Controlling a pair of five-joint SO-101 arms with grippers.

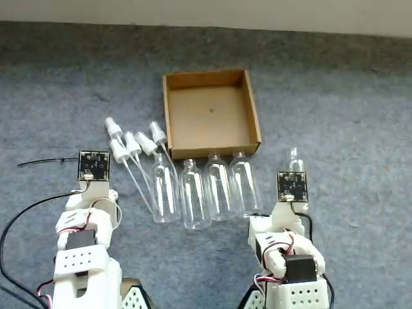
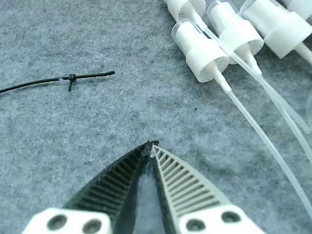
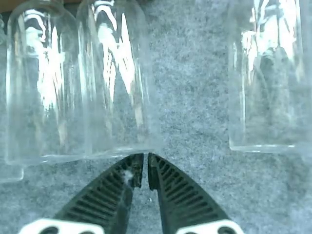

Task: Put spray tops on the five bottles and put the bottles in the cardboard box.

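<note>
Edges: grey tabletop ends at a pale band on the far side; left arm and right arm take up the near edge.
Open room: bare tabletop right of the box, along the far strip and at far left. There is a bare gap between the bottle row and the lone bottle.
Box: cardboard box, centre-far, open top, nothing inside. Its near wall is just beside the necks of the row.
Bottles: 5, clear, none capped.
Row: 4 bottles lie side by side just near of the box, necks toward it.
Lone bottle: fifth bottle lies apart to the right, neck far, partly hidden by the right arm.
Spray tops: 5, white, bunched left of the box. Their thin tubes trail near-right and end just beside the leftmost bottle.
Left gripper: pressed together, holding nothing, low over bare tabletop near-left of the spray tops.
Right gripper: pressed almost together with a sliver of gap, holding nothing. Its tip is at the base corner of the rightmost row bottle, with the gap to the lone bottle beside it.
In the way: tubes cross the space between tops and row.
Other: black cable with a tie on it, lying left of the left arm, well apart from the bottles.
</note>
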